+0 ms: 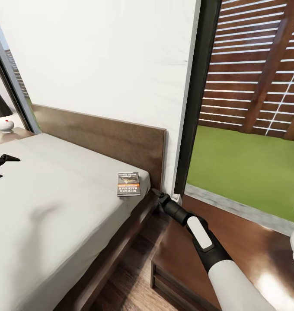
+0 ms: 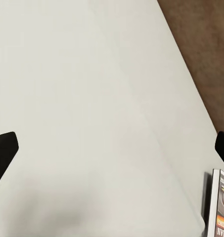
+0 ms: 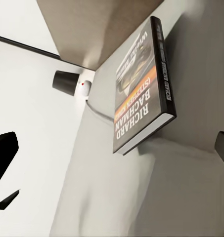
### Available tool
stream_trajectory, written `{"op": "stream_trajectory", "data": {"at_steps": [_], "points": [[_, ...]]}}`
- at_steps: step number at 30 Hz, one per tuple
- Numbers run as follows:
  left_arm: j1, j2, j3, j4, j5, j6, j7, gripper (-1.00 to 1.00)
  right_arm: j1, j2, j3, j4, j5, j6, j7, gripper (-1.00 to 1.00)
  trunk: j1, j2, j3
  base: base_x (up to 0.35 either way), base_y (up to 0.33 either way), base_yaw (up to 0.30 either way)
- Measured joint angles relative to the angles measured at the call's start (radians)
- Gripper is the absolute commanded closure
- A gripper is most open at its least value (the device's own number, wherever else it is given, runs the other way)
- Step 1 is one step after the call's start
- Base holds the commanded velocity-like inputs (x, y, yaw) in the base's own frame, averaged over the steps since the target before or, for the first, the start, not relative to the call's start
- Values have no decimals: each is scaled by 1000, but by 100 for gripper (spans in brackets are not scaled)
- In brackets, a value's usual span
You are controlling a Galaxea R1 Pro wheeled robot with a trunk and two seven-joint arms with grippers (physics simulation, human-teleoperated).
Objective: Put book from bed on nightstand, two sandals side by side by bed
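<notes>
Two black fingers [image 3: 4, 154] of the right gripper [image 1: 155, 192] stand wide apart, released, holding nothing, just at the bed [image 1: 56, 203] edge. The book [image 1: 129, 184] lies flat on the mattress corner at the gripper's ten o'clock, dark cover, orange band, white "RICHARD BACHMAN". The left gripper [image 1: 1, 166] hovers spread over the mattress.

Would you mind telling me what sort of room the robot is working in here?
Most likely a bedroom: a low bed with a wooden headboard, a lamp on a stand beside it, and a paperback book lying on the mattress.
</notes>
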Motion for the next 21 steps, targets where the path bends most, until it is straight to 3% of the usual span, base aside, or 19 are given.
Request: {"op": "stream_trajectory", "data": {"at_steps": [10, 21], "points": [[0, 0, 0, 0, 0, 0, 0, -100, 0, -5, 0, 2, 2, -5, -8, -100, 0, 0, 0, 0, 0, 0], [0, 1, -1, 2, -1, 0, 1, -100, 0, -6, 0, 3, -4, -7, -83, -100, 0, 0, 0, 0, 0, 0]]}}
